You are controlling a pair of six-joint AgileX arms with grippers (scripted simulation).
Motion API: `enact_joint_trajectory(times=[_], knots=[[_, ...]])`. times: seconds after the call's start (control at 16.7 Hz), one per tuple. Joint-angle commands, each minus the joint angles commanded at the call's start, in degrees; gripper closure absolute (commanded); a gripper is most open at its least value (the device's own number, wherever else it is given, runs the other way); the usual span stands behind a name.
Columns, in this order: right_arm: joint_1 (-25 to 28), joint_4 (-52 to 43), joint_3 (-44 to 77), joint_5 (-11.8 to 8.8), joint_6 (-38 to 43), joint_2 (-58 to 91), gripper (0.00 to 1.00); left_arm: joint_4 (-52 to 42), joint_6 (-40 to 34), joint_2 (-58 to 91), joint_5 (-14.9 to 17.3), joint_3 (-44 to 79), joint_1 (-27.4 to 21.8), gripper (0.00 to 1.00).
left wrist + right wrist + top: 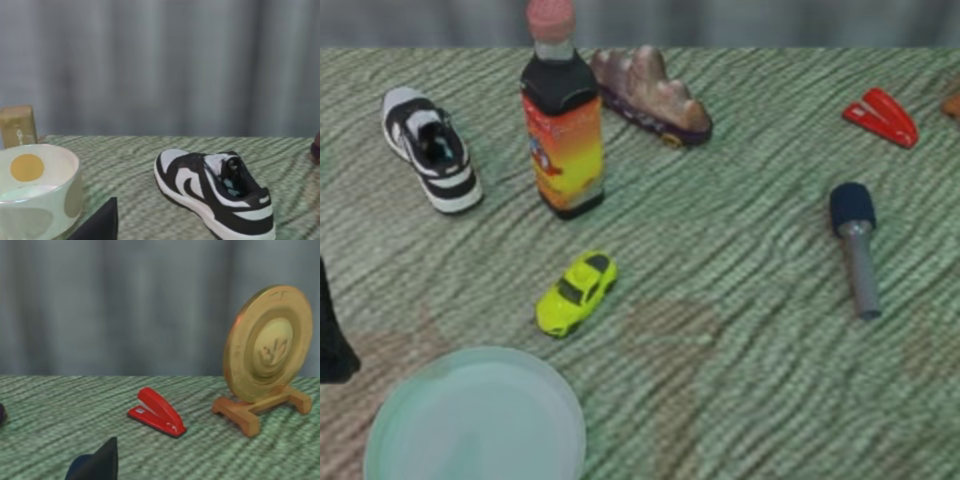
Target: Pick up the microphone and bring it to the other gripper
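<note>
No lettering is readable; the dark plastic bottle [562,125] wears an orange-yellow label whose print stays illegible.

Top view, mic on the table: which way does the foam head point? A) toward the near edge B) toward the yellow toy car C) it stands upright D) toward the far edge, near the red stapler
D: the microphone lies flat on the table's right side, its dark foam head at the far end, toward the red stapler, its grey handle running toward the near edge; no tool touches it.
</note>
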Motion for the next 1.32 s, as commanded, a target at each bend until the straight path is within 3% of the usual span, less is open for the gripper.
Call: enact_joint_trajectory(times=[0.24, 0.48, 1.32], knots=[[0.6, -1.2, 1.6, -0.1, 0.4, 1.8, 0.0, 0.0, 0.0, 0.0, 0.0, 0.0, 0.0, 0.0], [3.4, -7.9, 10.5, 0.1, 2.8, 12.7, 0.0, 0.0, 0.0, 0.0, 0.0, 0.0, 0.0, 0.0], [16.3, -45.2, 64.7, 4.2, 17.8, 88.7, 0.0, 0.0, 0.0, 0.0, 0.0, 0.0, 0.0, 0.0]])
